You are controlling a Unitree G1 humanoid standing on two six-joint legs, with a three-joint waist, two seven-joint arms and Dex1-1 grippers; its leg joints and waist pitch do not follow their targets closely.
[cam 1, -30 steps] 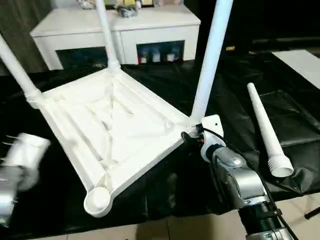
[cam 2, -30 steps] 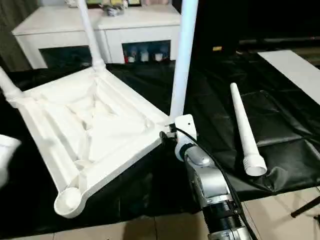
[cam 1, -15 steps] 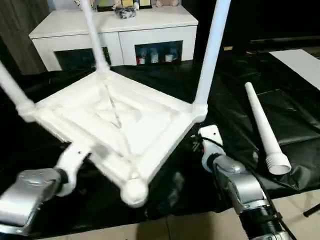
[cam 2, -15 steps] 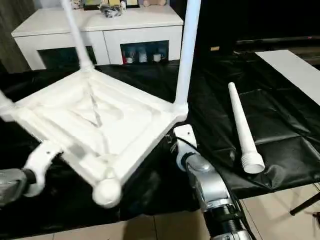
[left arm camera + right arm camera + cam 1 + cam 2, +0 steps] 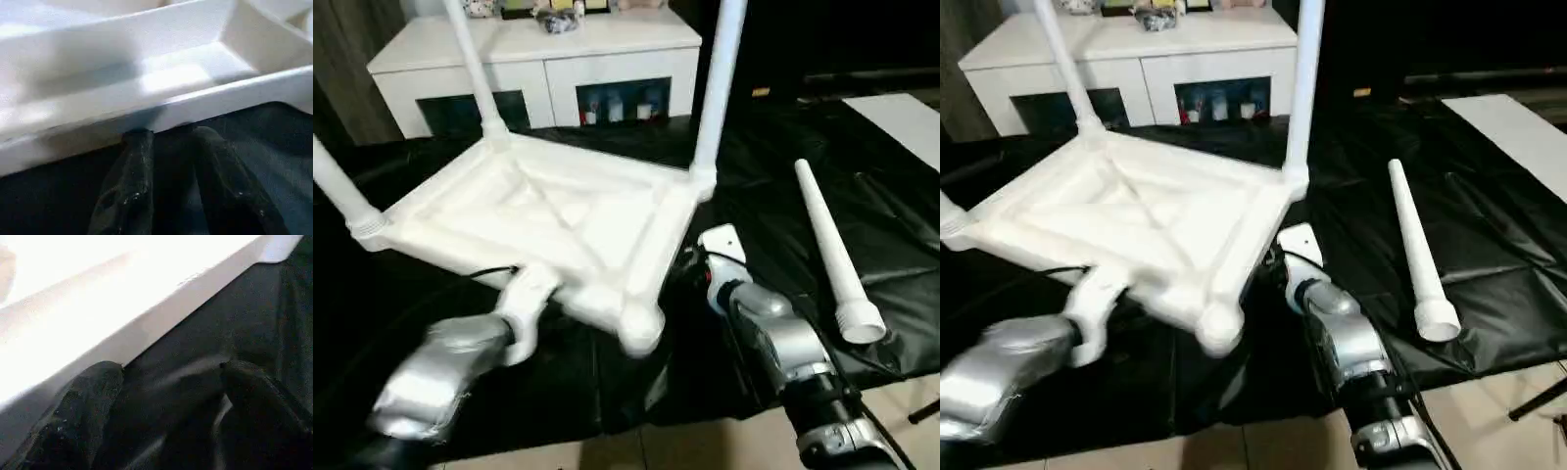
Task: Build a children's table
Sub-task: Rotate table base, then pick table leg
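My left gripper (image 5: 168,134) is parted slightly, fingertips against the rim of the upturned children's table (image 5: 558,220), grasping nothing. My right gripper (image 5: 166,377) gapes wide beside the table's right edge. A loose leg (image 5: 830,257) lies toward the black worktop's (image 5: 901,235) right edge.

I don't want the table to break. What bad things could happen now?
The upside-down children's table lies flat, with the left gripper against its edge. It might slip off and bang down.

Its near corner has no leg yet, and it lies close to the edge of the black sheet, so the table could tip toward the floor.

The loose leg lies beside it. A sliding table could knock it so it rolls away.
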